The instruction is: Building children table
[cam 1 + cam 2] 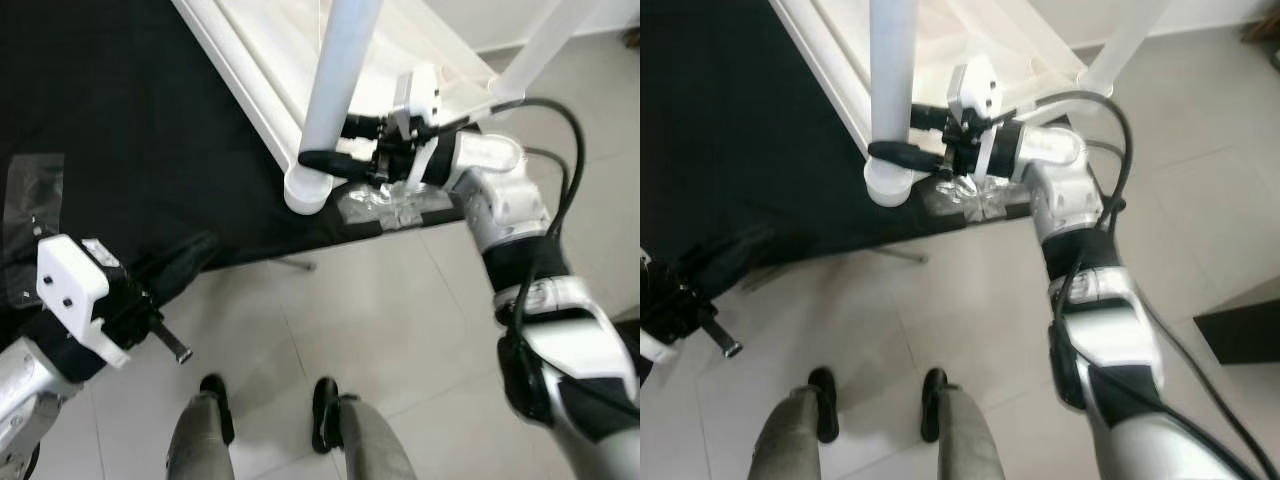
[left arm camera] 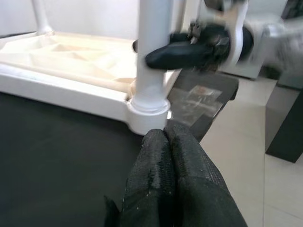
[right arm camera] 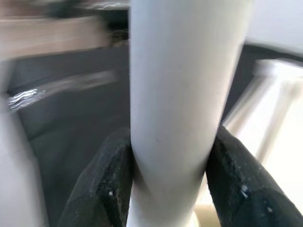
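A pale tiled floor is seen from above, with a black mat spread over a workbench that stands on it. On the mat an upturned white table top lies flat, and a round white table leg stands upright in the socket at its near corner. A second leg rises at the next corner.

The right gripper is clamped around the near leg just above the socket; in the right wrist view the smooth tube is pressed between the two black fingers. A crumpled clear plastic bag lies at the mat's edge just beside the socket, under the right wrist.

The left gripper is held low over the mat, apart from the table; the left wrist view shows its two textured fingers pressed together, empty, pointing at the socket.

A person's two legs and black shoes are seen on the tiles below. Black cables loop along the silver right arm.
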Controlling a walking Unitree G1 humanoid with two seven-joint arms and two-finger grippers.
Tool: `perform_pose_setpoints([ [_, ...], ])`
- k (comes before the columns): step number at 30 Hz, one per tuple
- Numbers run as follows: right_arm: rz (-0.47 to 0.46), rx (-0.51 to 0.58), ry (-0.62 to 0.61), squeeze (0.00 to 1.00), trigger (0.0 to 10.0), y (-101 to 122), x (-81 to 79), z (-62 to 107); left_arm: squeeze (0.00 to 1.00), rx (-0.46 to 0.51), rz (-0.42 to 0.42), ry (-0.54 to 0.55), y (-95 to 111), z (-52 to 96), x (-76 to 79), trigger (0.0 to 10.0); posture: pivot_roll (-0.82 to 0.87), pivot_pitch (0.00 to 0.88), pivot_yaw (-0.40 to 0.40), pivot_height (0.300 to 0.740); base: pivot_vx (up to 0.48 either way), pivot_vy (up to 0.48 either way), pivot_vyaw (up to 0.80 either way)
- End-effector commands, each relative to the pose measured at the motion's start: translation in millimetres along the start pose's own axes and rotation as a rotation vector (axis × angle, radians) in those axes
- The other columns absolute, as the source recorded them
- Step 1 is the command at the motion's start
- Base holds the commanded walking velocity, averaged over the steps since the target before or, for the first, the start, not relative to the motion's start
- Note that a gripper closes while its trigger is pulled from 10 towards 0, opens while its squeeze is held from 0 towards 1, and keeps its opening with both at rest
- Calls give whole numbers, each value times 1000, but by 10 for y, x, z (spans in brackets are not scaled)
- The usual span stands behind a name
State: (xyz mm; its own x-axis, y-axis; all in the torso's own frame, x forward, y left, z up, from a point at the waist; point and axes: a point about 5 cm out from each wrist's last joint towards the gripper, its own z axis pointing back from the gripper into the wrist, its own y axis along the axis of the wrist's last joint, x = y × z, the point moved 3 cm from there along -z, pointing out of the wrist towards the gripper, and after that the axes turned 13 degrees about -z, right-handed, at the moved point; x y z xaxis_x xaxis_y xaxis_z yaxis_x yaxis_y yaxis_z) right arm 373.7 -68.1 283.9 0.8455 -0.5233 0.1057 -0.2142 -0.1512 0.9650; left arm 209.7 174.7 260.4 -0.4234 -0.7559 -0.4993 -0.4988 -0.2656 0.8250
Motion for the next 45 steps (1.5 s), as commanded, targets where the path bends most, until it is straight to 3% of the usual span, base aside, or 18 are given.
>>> perform_pose_setpoints([
  [1,-67,-104,-426,0,0,-502,30,249,0,-5,9,-4,-28,14,25,10000,62,418,-190,740,0,0,0],
  [4,-98,-116,-555,0,0,-728,-287,330,0,-2,9,-10,-32,-3,18,10000,71,416,-167,740,0,0,0],
  [7,-121,-94,-521,0,0,-733,-439,233,0,1,12,-12,-43,-18,16,10000,65,398,-155,740,0,0,0],
  [14,-116,-82,-503,0,0,-691,-418,166,0,6,19,-20,-59,-37,33,10000,66,387,-155,740,0,0,0],
  [15,-119,-82,-501,0,10000,-665,-421,147,0,7,19,-22,-66,-43,38,10000,66,379,-153,740,0,0,0],
  [17,-119,-82,-501,0,10000,-665,-421,147,0,7,19,-22,-66,-43,38,10000,66,379,-153,740,0,0,0],
  [18,-121,-71,-494,231,10000,-604,-367,133,0,8,18,-24,-70,-49,41,10000,66,373,-153,740,0,0,0],
  [19,-121,-71,-494,231,10000,-604,-367,133,0,8,18,-24,-70,-49,41,10000,66,373,-153,740,0,0,0],
  [20,-129,-38,-471,1000,10000,-489,-318,105,0,10,17,-25,-72,-55,45,10000,67,370,-156,740,0,0,0],
  [24,-114,35,-306,1000,10000,-206,-295,8,0,11,18,-25,-77,-61,57,10000,66,366,-157,740,0,0,0],
  [25,-97,51,-191,353,10000,-90,-325,-28,0,12,20,-26,-79,-64,68,10000,68,364,-160,740,0,0,0],
  [26,-97,51,-191,353,10000,-90,-325,-28,0,12,20,-26,-79,-64,68,10000,68,364,-160,740,0,0,0],
  [27,-65,51,-65,0,10000,6,-357,-46,0,13,21,-26,-79,-68,75,10000,69,363,-160,740,0,0,0],
  [31,36,-88,323,0,10000,129,-378,9,0,17,19,-24,-70,-74,84,10000,76,360,-170,740,0,0,0],
  [41,2,-149,455,0,10000,225,-226,-91,0,13,12,-21,-60,-52,80,10000,89,372,-176,740,0,0,0],
  [42,-16,-152,482,0,2549,234,-223,-103,0,12,12,-21,-57,-49,82,10000,90,375,-177,740,0,0,0],
  [43,-28,-158,500,0,0,234,-215,-123,0,11,12,-22,-56,-47,84,10000,91,376,-179,740,0,0,0],
  [45,-38,-167,509,0,0,224,-200,-152,0,8,11,-22,-51,-43,87,10000,93,381,-181,740,0,0,0],
])
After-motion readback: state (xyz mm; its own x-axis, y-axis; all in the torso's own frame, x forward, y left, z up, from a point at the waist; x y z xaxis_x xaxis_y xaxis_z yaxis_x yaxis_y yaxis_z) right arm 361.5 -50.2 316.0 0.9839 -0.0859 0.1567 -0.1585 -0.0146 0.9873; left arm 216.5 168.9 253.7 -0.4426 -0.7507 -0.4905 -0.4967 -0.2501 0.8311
